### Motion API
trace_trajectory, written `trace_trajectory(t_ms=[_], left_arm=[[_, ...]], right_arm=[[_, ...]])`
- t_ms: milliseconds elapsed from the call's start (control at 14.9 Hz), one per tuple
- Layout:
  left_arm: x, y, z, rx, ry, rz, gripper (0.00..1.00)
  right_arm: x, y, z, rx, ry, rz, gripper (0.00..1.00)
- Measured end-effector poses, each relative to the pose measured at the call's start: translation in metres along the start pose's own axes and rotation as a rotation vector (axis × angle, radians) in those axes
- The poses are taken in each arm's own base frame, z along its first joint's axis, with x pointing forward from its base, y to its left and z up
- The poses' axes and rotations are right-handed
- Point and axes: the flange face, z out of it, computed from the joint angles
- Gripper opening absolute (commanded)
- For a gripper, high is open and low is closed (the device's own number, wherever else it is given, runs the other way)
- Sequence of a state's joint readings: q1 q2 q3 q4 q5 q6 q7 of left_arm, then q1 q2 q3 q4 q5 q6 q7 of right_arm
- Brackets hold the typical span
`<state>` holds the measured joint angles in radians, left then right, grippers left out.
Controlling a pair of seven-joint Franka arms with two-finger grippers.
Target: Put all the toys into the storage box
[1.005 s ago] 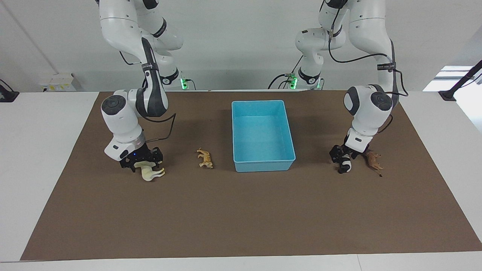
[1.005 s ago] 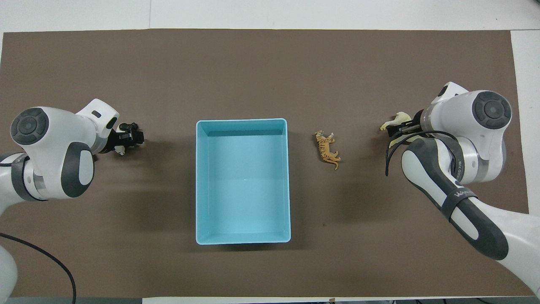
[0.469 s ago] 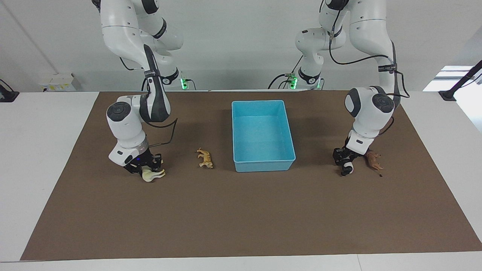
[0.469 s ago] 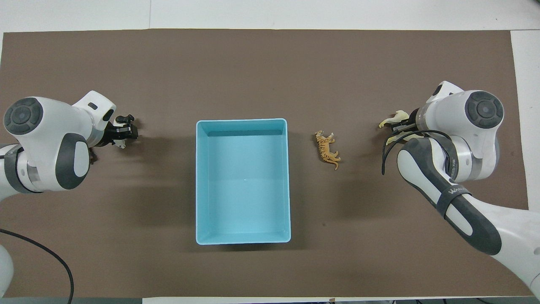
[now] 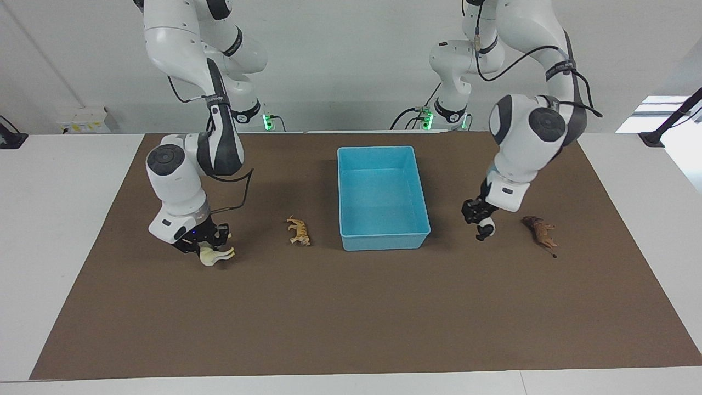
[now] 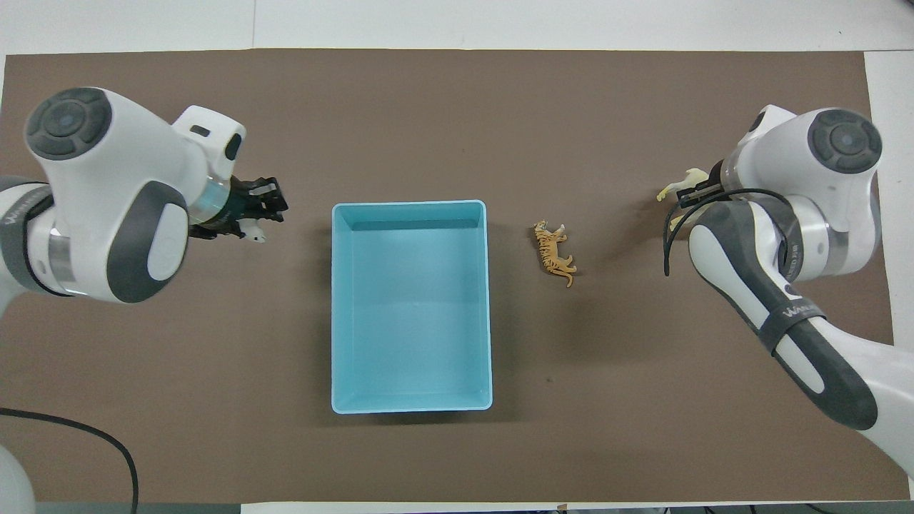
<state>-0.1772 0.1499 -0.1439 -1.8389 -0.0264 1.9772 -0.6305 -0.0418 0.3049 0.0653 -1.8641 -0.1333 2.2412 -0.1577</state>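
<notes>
Two toys sit clamped between fingers: panda left, horse right.

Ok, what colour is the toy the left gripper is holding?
Black and white: the panda in the left gripper, clearest in the facing view.

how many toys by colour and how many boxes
cream toy: 1, horse held by right gripper
orange toy: 1, tiger on the mat
black-and-white toy: 1, panda held by left gripper
brown toy: 1, lion on the mat
blue box: 1
total: 5
</notes>
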Motion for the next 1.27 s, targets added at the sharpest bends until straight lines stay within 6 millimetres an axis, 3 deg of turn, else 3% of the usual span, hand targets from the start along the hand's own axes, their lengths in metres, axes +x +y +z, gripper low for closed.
trace_trajectory(t_ms=[67,201,268,335,402,469,603,804,938,1072,1273], left_arm=[[-0.034,0.036,-0.009,-0.004,0.005,-0.029,0.00],[-0.101,0.097,-0.011,-0.006,0.008,-0.050,0.20],[-0.129,0.116,-0.006,0.002,0.003,-0.040,0.43],[-0.149,0.125,0.002,0.012,-0.003,-0.027,0.87],[-0.160,0.127,0.012,0.018,-0.005,-0.018,1.00],[-0.164,0.124,0.020,0.022,-0.006,-0.017,1.00],[-0.159,0.112,0.026,0.035,-0.011,-0.033,1.00],[-0.143,0.094,0.014,0.046,-0.002,-0.060,1.00],[-0.109,0.059,-0.002,0.072,0.041,-0.064,1.00],[-0.056,0.000,-0.015,0.088,0.066,-0.039,1.00],[0.017,-0.107,-0.024,0.089,0.067,0.047,1.00]], right_arm=[[0.005,0.005,-0.029,-0.005,-0.014,0.007,0.00],[0.006,0.008,-0.087,-0.009,-0.039,0.014,0.00],[0.004,0.004,-0.112,-0.010,-0.045,0.010,0.00],[0.002,-0.003,-0.133,-0.009,-0.048,0.001,0.00],[-0.001,-0.010,-0.149,-0.010,-0.051,-0.007,0.00],[-0.005,-0.017,-0.161,-0.010,-0.052,-0.015,0.00],[-0.009,-0.029,-0.176,-0.011,-0.050,-0.031,0.00],[-0.008,-0.041,-0.179,-0.008,-0.045,-0.022,0.00],[-0.003,-0.071,-0.182,0.001,-0.040,0.032,0.00],[0.001,-0.131,-0.188,0.017,-0.025,0.088,0.00],[-0.003,-0.258,-0.193,0.058,0.007,0.135,0.00]])
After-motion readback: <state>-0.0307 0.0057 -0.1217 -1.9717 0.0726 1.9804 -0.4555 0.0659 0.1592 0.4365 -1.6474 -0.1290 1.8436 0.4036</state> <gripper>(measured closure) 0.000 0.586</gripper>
